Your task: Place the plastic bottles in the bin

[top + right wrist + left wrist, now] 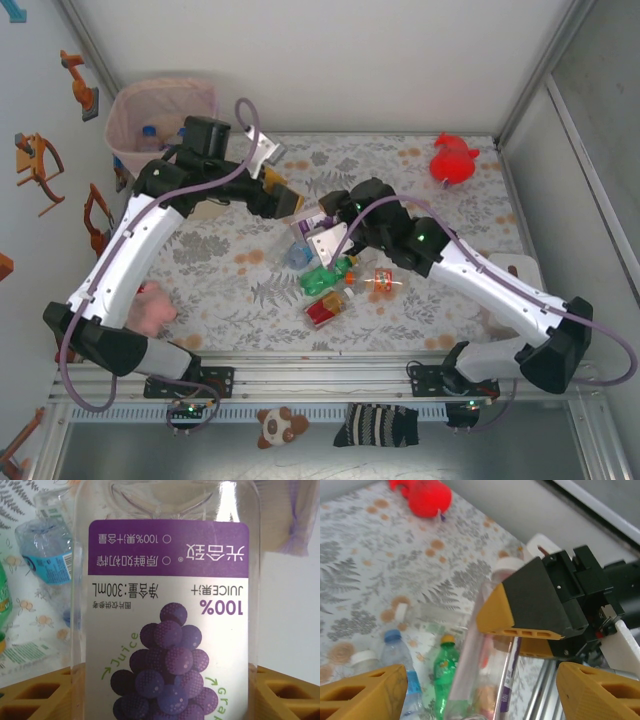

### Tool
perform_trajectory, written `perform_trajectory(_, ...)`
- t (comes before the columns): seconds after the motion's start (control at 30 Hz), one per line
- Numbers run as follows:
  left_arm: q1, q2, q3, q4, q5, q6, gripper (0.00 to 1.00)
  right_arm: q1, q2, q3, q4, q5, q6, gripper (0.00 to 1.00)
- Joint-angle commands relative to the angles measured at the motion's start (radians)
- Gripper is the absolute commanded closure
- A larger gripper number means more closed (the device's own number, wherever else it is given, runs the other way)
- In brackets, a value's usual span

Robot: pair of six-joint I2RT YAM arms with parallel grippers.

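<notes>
My right gripper (325, 218) (165, 700) is shut on a clear plastic bottle (167, 605) (312, 222) with a purple grape-juice label, held above the table's middle. My left gripper (288, 200) (480, 682) stands open, and that same bottle (480, 670) lies between its two orange fingers with a gap on each side. The right gripper's fingers (520, 615) clamp the bottle's far part. Below lie a blue-labelled clear bottle (297, 252) (400, 665), a green one (325, 276) (445, 672), an orange-labelled one (381, 281) and a red one (321, 311). The beige bin (125, 140), far left, holds bottles.
A red plush toy (455, 158) (422, 495) sits at the far right of the patterned mat. A pink plush toy (150, 308) lies beside the left arm's base. Walls close in on the left, back and right.
</notes>
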Motion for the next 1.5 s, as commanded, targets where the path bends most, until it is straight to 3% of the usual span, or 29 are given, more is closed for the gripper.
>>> perform_trajectory(0.0,-0.053,0.018,0.039,-0.129,-0.038,0.107,0.22,0.025,-0.054,-0.032,0.071,0.058,-0.151,0.47)
perform_trajectory(0.47,-0.168,0.072,0.069,-0.192,-0.084,0.158,0.21,0.086,-0.16,-0.095,0.081,0.058,-0.263,0.48)
perform_trajectory(1.13,-0.219,0.151,0.148,-0.264,-0.061,0.222,0.49,0.118,-0.188,-0.095,0.048,0.067,-0.286,0.47)
perform_trajectory(1.33,-0.219,0.151,0.15,-0.264,-0.079,0.222,0.55,0.123,-0.19,-0.093,0.035,0.088,-0.278,0.35)
perform_trajectory(1.47,-0.22,0.152,0.151,-0.263,-0.084,0.222,0.58,0.124,-0.204,-0.093,0.014,0.099,-0.257,0.12)
